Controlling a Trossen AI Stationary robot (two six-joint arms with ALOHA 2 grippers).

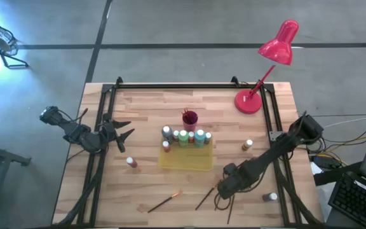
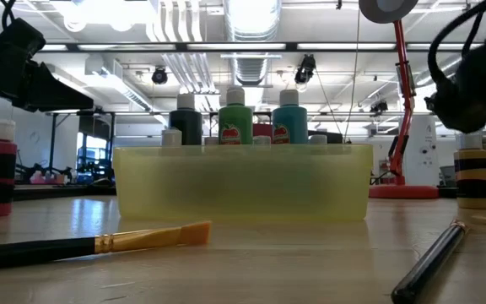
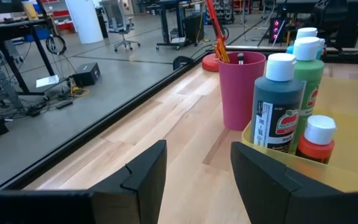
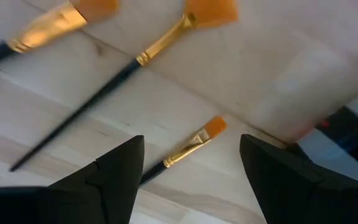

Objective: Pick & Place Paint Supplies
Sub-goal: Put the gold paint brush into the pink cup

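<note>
Between the right tool's [image 4: 188, 168] open fingers, a brush [image 4: 191, 146]

Grey concrete floor [image 1: 189, 25] all around, office chair [image 3: 122, 17] off in the back, bright strip lights [image 2: 251, 13] and ducts overhead.

No readable text anywhere. The paint bottles [image 3: 278, 106] carry labels with a red apple-like logo and small print, also seen in the low view, but the lettering is too small to make out.
</note>
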